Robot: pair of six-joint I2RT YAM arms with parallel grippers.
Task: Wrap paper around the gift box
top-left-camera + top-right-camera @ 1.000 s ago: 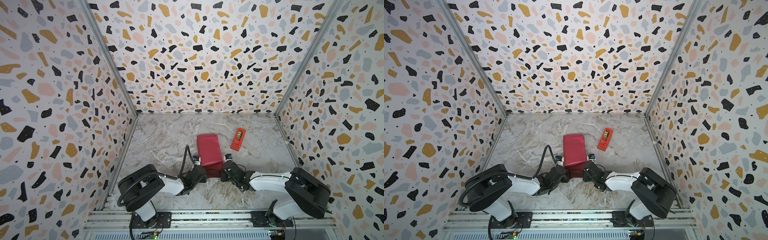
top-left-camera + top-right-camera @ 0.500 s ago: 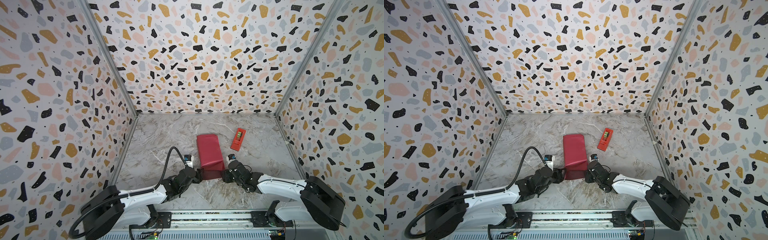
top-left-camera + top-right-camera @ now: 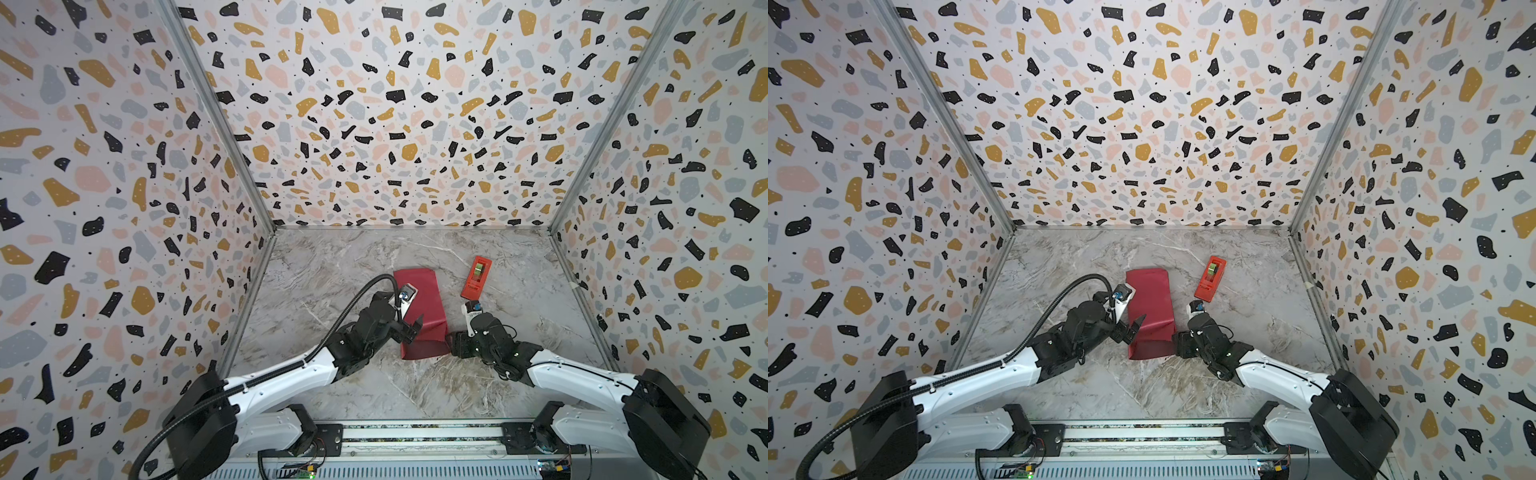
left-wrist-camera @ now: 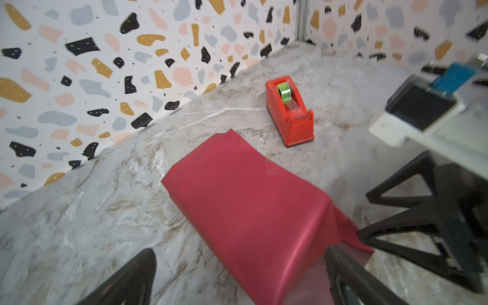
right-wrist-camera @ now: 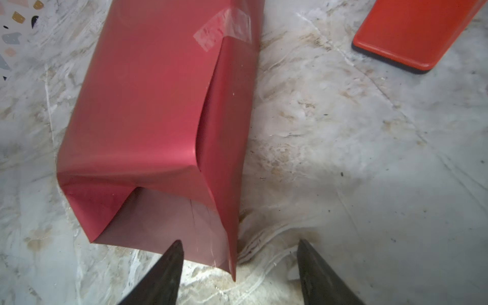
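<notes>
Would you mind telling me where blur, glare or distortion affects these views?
Left wrist view: the right wrist camera is out of focus, the tape dispenser fairly sharp. Right wrist view: sheen along the fold of the paper, and the right gripper looks soft-edged. In both top views, wide-angle distortion slants the walls.

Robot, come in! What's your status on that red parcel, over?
Left gripper, right gripper open, holding nothing. Paper around hidden gift box, seam taped, near end open. Tape dispenser clear aside.
</notes>
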